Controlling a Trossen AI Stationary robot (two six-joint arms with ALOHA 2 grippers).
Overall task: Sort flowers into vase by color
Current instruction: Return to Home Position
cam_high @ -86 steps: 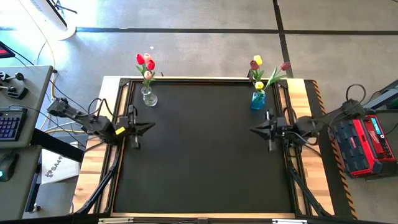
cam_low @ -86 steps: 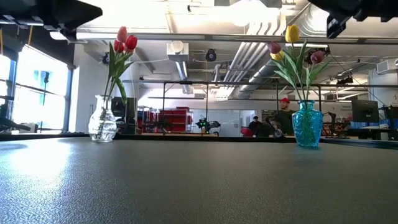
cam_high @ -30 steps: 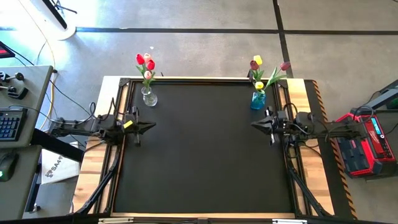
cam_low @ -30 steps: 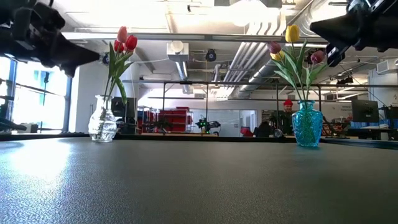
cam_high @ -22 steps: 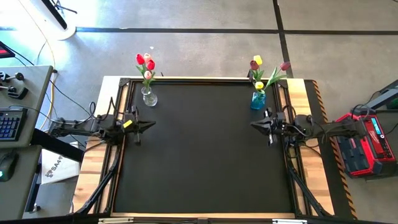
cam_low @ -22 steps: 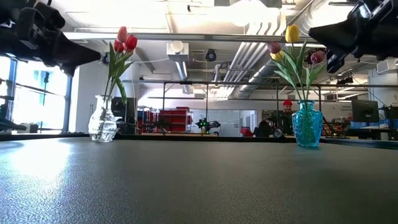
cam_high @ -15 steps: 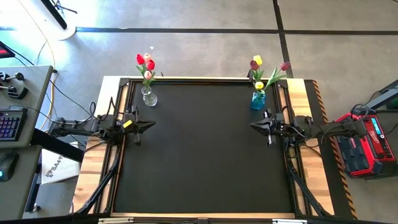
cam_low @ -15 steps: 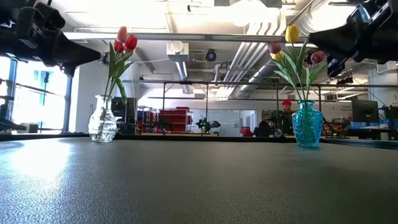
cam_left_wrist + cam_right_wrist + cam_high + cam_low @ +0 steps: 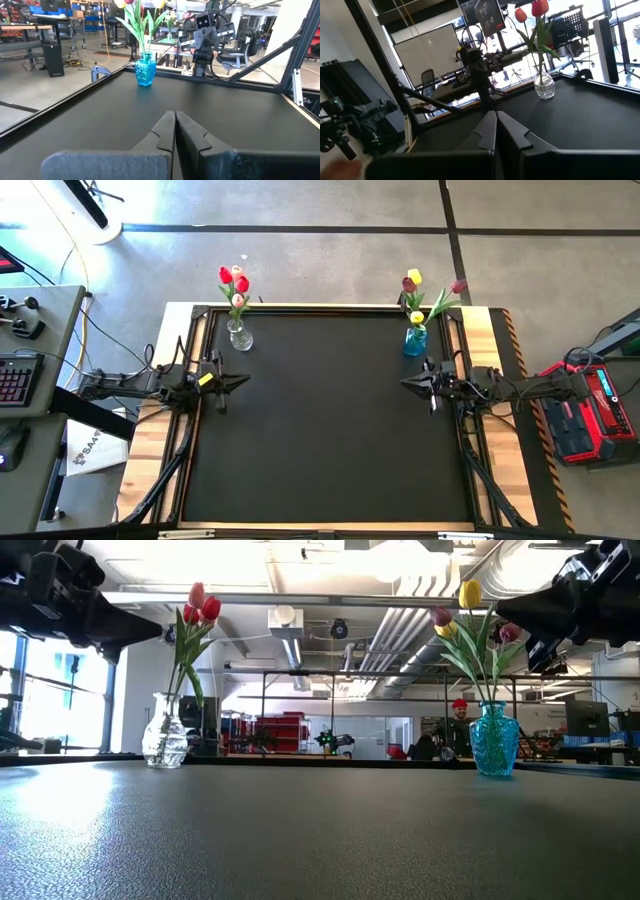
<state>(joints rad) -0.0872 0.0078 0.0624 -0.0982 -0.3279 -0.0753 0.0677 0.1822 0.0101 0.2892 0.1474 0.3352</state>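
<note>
Over the worktop (image 9: 320,440) in the high view, nothing lies loose. Red and pink flowers (image 9: 234,283) stand in the clear vase (image 9: 239,337) at the far left corner, and yellow and maroon flowers (image 9: 420,292) stand in the blue vase (image 9: 414,340) at the far right, so the sorting looks finished. The left gripper (image 9: 243,383) and right gripper (image 9: 406,385) hang at their own sides, tips facing each other, well apart from both vases; I judge this a parked pose. In the low view the stems rise near upright, heads up, with leaves fanning outward above the blue vase. In the left wrist view that arm's fingers (image 9: 164,132) are pressed together and empty. The right wrist view shows the same of its fingers (image 9: 487,130).
</note>
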